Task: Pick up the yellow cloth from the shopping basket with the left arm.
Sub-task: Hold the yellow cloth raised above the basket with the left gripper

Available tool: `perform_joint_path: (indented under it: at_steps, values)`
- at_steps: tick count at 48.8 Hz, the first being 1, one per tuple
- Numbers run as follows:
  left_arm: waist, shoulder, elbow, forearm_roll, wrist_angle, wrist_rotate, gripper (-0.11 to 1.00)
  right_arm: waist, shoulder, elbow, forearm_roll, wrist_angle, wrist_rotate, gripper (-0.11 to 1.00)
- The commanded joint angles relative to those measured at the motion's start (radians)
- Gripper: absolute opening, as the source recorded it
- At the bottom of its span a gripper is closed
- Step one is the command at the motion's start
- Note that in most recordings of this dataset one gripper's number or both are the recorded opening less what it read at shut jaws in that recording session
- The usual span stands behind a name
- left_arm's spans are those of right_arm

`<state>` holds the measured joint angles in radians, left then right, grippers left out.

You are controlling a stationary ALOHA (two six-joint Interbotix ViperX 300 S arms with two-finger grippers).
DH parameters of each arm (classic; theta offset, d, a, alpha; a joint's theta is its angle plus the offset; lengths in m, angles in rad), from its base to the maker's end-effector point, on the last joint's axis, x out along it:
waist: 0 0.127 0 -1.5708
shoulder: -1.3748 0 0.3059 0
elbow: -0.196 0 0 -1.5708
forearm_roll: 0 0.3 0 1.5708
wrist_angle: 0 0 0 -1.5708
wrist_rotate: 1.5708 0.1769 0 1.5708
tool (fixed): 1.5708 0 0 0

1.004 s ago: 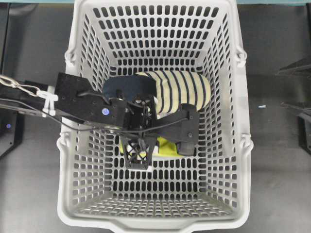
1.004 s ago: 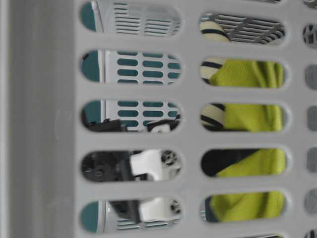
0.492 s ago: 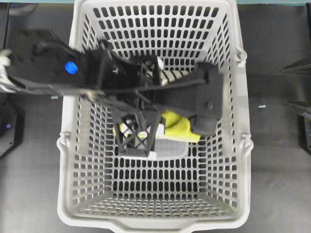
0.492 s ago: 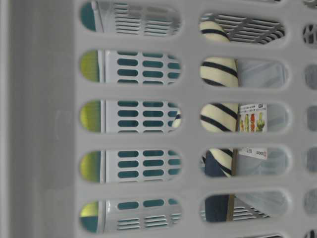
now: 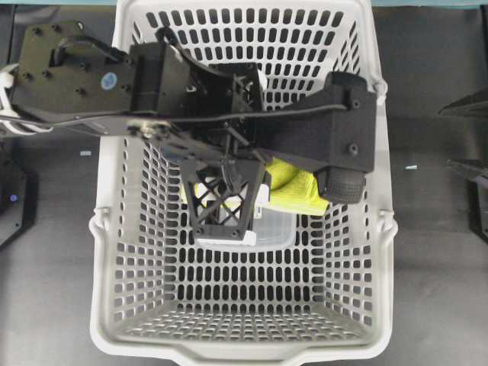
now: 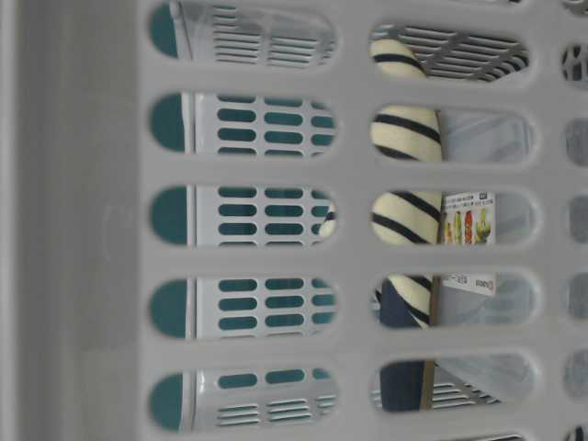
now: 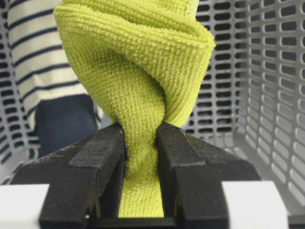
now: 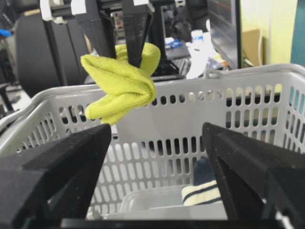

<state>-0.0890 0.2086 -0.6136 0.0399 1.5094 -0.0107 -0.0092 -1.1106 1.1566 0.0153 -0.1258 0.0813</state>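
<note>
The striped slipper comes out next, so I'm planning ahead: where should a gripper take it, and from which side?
Probably from above, across the slipper's cream-and-navy striped upper. It lies in the basket on top of a clear plastic container, so the walls block any sideways approach. The soft upper should pinch like the yellow cloth in the left gripper.

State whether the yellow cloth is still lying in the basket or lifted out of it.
Lifted out. The right wrist view shows the yellow cloth hanging bunched above the basket rim, pinched between the left fingers.

Probably a robotics lab: dark bench (image 5: 435,252), cluttered desks (image 8: 200,47) behind (blurred), a monitor (image 8: 224,28).
</note>
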Motion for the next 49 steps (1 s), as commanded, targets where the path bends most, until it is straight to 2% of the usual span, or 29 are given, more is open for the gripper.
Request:
perform_joint_path:
  at_steps: [1, 8, 21, 29, 49]
  values:
    - [0.000, -0.017, -0.020, 0.005, -0.003, -0.003, 0.18, 0.000, 0.008, -0.006, 0.002, -0.005, 0.002, 0.74]
    - [0.012, -0.026, 0.038, 0.005, -0.023, -0.002, 0.18, 0.000, 0.006, -0.003, 0.002, -0.005, 0.002, 0.74]
    - [0.014, -0.118, 0.232, 0.005, -0.110, -0.006, 0.18, 0.000, 0.000, -0.002, 0.002, -0.006, 0.002, 0.74]
    - [0.012, -0.186, 0.342, 0.005, -0.233, -0.008, 0.18, 0.000, -0.003, -0.003, 0.002, -0.005, 0.002, 0.74]
    - [0.012, -0.195, 0.371, 0.005, -0.250, -0.002, 0.18, 0.000, -0.003, -0.002, 0.002, -0.005, 0.005, 0.74]
